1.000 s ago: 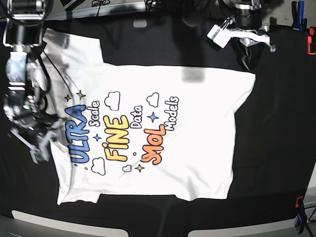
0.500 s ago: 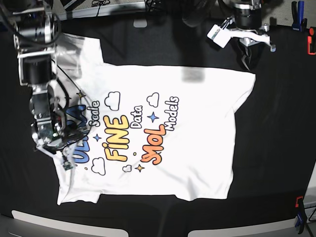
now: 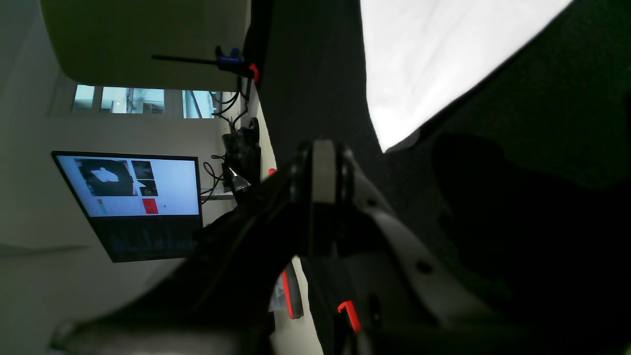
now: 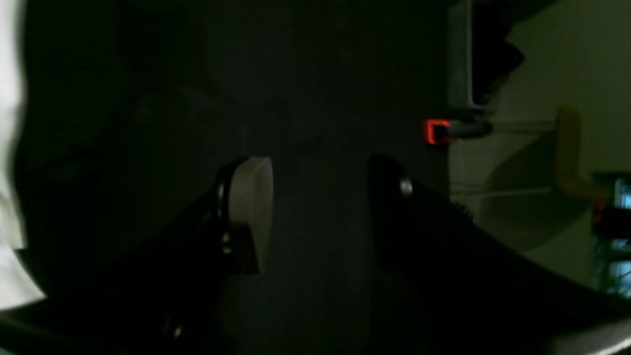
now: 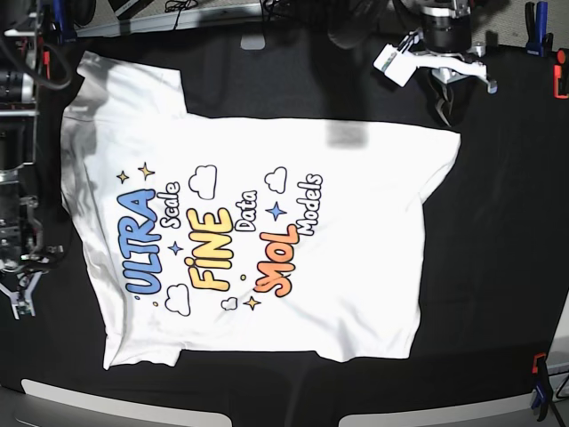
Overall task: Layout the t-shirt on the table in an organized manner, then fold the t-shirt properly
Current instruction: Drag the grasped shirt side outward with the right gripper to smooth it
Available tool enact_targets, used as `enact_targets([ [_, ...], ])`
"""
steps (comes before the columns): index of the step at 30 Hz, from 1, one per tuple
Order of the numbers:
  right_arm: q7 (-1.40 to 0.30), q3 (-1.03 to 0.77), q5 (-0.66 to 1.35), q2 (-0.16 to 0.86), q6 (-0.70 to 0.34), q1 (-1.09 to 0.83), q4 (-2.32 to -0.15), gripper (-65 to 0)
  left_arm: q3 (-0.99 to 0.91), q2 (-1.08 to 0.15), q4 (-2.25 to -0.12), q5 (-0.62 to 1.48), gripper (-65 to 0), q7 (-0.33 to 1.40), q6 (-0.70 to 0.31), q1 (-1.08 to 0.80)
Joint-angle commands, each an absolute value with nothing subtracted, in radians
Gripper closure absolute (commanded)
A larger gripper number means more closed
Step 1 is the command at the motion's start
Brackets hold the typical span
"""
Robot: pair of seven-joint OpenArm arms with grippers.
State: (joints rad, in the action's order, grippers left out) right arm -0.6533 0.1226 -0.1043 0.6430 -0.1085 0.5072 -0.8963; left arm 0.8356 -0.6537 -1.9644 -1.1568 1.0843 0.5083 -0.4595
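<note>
The white t-shirt [image 5: 267, 231] lies flat and print up on the black table [image 5: 498, 267], neck end to the left of the base view and hem to the right. My right gripper [image 5: 20, 301] hovers over bare cloth just off the shirt's left edge. In the right wrist view it [image 4: 320, 197] is open with nothing between its fingers [image 4: 251, 207], and a strip of the shirt [image 4: 10, 148] shows at the left. My left gripper [image 5: 443, 105] hangs shut and empty above the shirt's upper right corner. Its closed tips [image 3: 323, 148] point near that white corner [image 3: 434, 59].
Blue and orange clamps [image 5: 533, 27] [image 5: 560, 82] sit at the top right table edge, another [image 5: 540, 378] at the bottom right. A light table rim [image 5: 89, 396] runs along the bottom. A monitor [image 3: 133, 202] stands beyond the table in the left wrist view.
My right arm had reached over the shirt's left part, covering the blue lettering, and has pulled back left off the shirt. The left arm has not moved.
</note>
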Motion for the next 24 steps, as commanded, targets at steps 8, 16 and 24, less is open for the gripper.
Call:
enact_targets([
  [8,-0.565,0.118,0.044,0.557,-0.331,0.538,-0.909,-30.3,0.833,-0.660,-1.981,-1.185,0.0,1.083,0.536,-0.463],
  [16,-0.461,0.118,-0.120,0.427,-0.283,0.538,-0.904,-30.3,0.833,-0.660,-1.981,-1.185,0.0,1.084,0.536,-0.463],
  [24,-0.405,0.118,-0.188,0.418,-0.173,0.557,-0.748,-30.3,0.833,-0.660,-1.981,-1.185,0.0,1.084,0.536,-0.463],
])
